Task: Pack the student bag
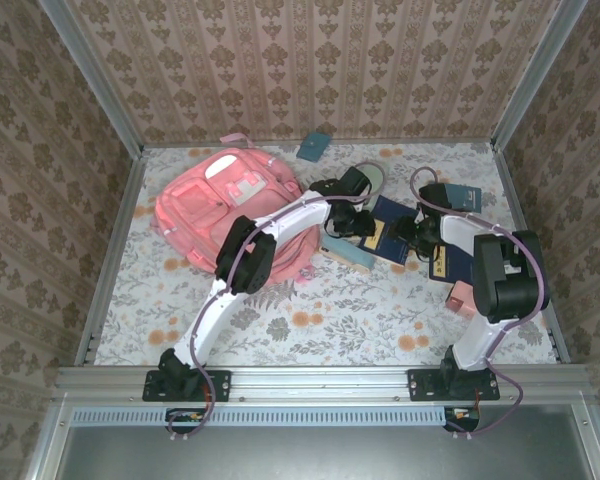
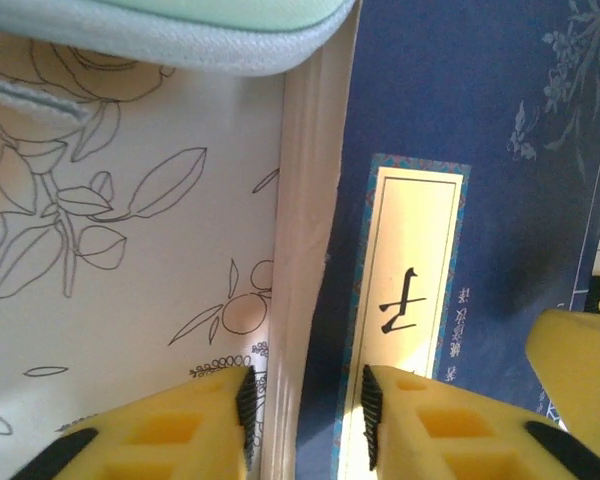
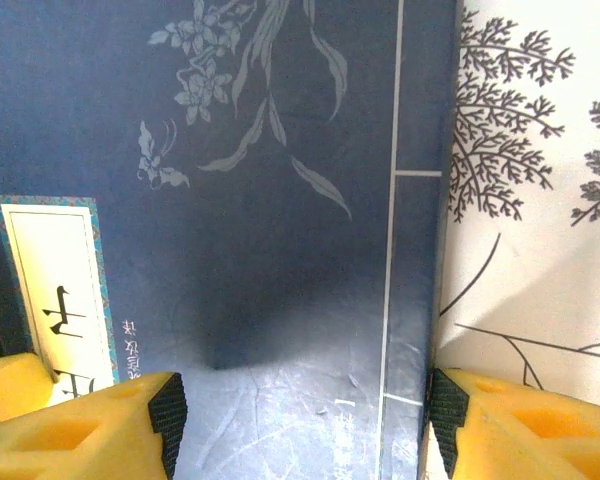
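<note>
- Toward the back left of the tabletop (image 1: 330, 320), with its pale flower-printed cloth, I see the large soft pink fabric student bag (image 1: 205, 215). It lies flat with its front pockets and white patch facing up.
- My left arm reaches across the bag's near right corner. The bag itself is touched by neither pair of jaws.
- Just right of the bag, the left gripper (image 1: 348, 222) hangs over a dark-blue hardback book with a cream title label (image 1: 388, 232).
- From the left wrist, the left gripper (image 2: 307, 425) has its yellow jaws drawn narrow astride the cream page edge of that book (image 2: 450, 120), one pad over the cloth and one over the cover. I cannot tell whether they are pinching it.
- A rounded pale-green pouch with grey edging (image 2: 230, 30) (image 1: 372, 178) lies just beyond the book's far corner. From above it sits behind the left gripper.
- The right gripper (image 1: 412, 235) is close beside the left one, over the same book.
- From the right wrist, the right gripper (image 3: 305, 430) has its jaws released and wide apart, one pad above the blue cover (image 3: 260, 200) and the other at its right edge.
- A second dark-blue book (image 1: 442, 265) lies partly under my right arm.
- A dark-teal book (image 1: 463, 196) sits behind the right arm, and a small pink block (image 1: 461, 297) lies near it.
- A small teal item (image 1: 313, 147) rests at the back edge.
</note>
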